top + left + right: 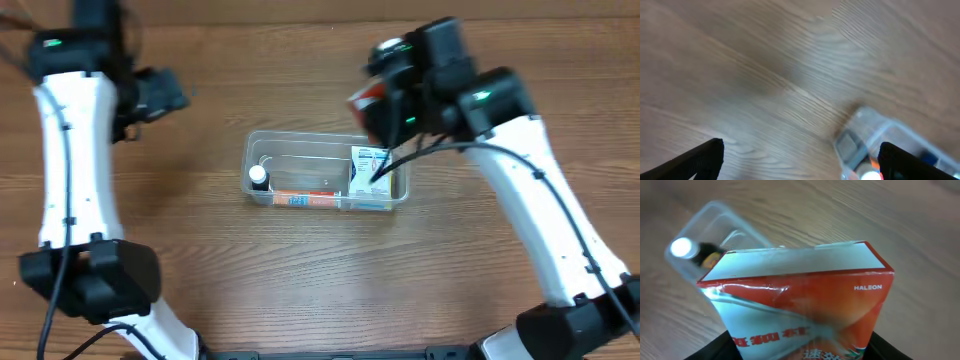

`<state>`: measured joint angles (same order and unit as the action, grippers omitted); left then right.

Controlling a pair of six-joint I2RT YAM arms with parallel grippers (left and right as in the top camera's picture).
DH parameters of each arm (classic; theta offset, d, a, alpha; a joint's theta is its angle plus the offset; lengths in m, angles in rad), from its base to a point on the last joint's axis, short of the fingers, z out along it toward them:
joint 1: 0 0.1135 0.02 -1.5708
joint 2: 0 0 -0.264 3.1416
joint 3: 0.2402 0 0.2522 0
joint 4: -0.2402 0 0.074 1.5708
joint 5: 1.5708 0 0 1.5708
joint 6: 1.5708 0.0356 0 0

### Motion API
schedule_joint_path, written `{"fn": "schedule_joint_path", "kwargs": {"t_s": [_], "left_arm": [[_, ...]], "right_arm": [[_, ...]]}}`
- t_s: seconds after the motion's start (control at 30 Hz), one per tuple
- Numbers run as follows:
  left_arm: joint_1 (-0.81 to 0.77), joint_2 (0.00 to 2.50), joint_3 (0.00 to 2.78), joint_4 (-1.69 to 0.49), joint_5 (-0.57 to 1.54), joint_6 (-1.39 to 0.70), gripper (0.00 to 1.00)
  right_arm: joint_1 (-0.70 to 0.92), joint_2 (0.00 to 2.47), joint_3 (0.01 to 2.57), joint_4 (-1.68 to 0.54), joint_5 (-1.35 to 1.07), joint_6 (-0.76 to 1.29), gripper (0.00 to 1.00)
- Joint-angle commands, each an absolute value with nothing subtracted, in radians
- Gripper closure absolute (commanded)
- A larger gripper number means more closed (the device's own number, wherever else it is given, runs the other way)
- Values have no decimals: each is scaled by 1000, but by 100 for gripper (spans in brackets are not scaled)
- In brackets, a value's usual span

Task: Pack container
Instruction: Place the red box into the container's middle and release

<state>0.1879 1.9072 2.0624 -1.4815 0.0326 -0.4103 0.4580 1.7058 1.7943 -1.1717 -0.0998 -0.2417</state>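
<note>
The right hand [385,105] is pinching an orange box [805,305], its dark fingers [715,347] showing at either lower edge of the carton in the wrist view. The box is tilted, its white end panel facing up and a brand word on the orange face. It hangs in the air above the far right end of the container [300,135], clear of the rim.

The clear tub sits mid-surface between the two arms and is already partly filled. A small bottle with a white cap [259,177] stands at its left end. A long orange-and-white item [305,199] lies along the near wall, and a blue-and-white box [368,170] fills the right end. The middle and far side look open (though the plastic is see-through, so I cannot be sure).

The left hand [160,95] hovers over the bare wooden surface [200,260] to the far left, well apart from the tub. Its jaws are spread with nothing between them.

The step in hand looks like carrying the orange box in for placement. The next move likely calls for shifting it left of the blue-and-white box, lining its long side up with the free strip, then lowering it below the rim before letting go
</note>
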Motion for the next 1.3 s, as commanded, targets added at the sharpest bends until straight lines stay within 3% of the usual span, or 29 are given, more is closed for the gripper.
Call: {"fn": "schedule_joint_path", "kwargs": {"t_s": [0.0, 0.63, 0.8, 0.9, 1.17, 1.27], "left_arm": [[273, 1874, 2088, -1488, 147, -424, 0], [274, 1874, 2088, -1488, 153, -389, 0], [274, 1874, 2088, -1490, 154, -389, 0], [273, 1874, 2088, -1496, 155, -371, 0], [204, 1874, 2088, -1516, 153, -170, 0], [158, 1874, 2088, -1507, 136, -168, 0]], "right_arm": [[542, 1770, 1797, -1142, -23, -323, 39], [657, 2104, 1791, -1060, -59, -379, 38], [655, 2114, 1786, -1051, -65, -379, 26], [653, 2112, 1788, -1053, -45, -366, 2], [630, 1937, 1910, -1054, 107, -174, 0], [561, 1857, 1922, -1065, -21, -134, 0]]}}
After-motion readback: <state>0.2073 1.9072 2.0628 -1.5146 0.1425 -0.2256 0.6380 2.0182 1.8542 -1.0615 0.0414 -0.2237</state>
